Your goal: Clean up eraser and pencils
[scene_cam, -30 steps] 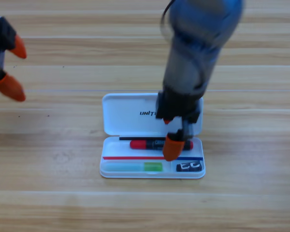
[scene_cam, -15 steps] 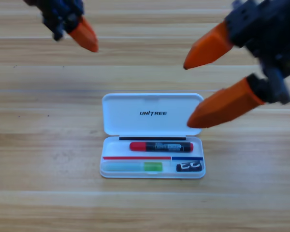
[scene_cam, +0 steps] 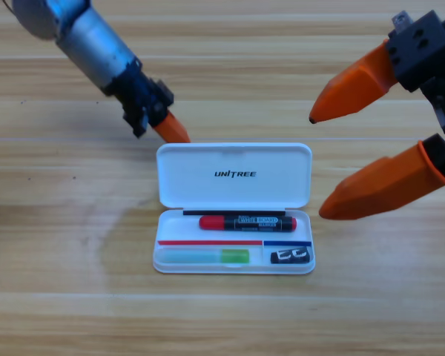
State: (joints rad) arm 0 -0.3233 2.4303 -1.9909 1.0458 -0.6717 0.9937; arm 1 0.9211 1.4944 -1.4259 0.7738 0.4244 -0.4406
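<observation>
My left gripper [scene_cam: 170,130] is touching the white plastic case [scene_cam: 233,174] lid's back-left corner; jaws' state unclear. Right gripper [scene_cam: 325,163] is waiting w/ jaws spread.

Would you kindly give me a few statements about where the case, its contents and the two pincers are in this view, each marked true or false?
1. The white case lies open on the table. True.
2. The red marker lies on the wood beside the case. False: it lies inside the case, in the upper compartment.
3. The eraser sits in the lower right compartment. True.
4. The green stick is held by the right pincer. False: it lies in the lower left compartment; that pincer is open at the picture's right edge and holds nothing.
5. The left pincer is by the lid's upper left corner. True.
</observation>
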